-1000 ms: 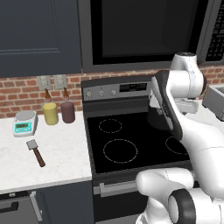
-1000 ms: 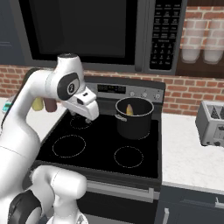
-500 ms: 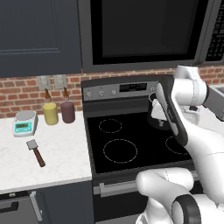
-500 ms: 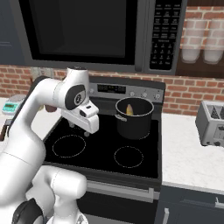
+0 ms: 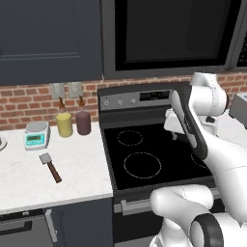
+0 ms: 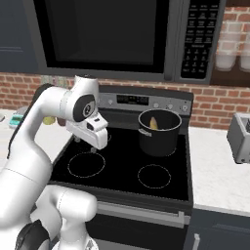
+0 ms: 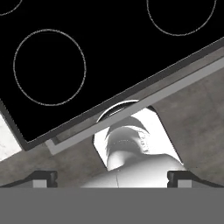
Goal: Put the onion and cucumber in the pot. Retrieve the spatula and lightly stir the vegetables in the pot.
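Note:
The dark pot (image 6: pixel 158 134) stands on the stove's back right burner. A yellowish-green cucumber (image 6: pixel 154 123) leans inside it. The onion is hidden. On the white counter left of the stove lies the spatula (image 5: pixel 50 166), its grey blade pointing away and its brown handle toward the front edge. My gripper (image 6: pixel 84 145) hangs open over the left side of the cooktop, well left of the pot and far from the spatula. In the hand view its fingertips (image 7: pixel 43 177) stand wide apart with nothing between them, looking down at the stove's front edge.
A kitchen scale (image 5: pixel 36 135), a yellow jar (image 5: pixel 63 124) and a dark purple jar (image 5: pixel 83 122) stand at the back of the left counter. A toaster (image 6: pixel 241 136) sits on the right counter. The black cooktop (image 5: pixel 144 164) has several burner rings.
The hand has dropped lower over the left burners and turned to face down toward the stove's front edge. The gripper stayed open, and pot and spatula have not moved.

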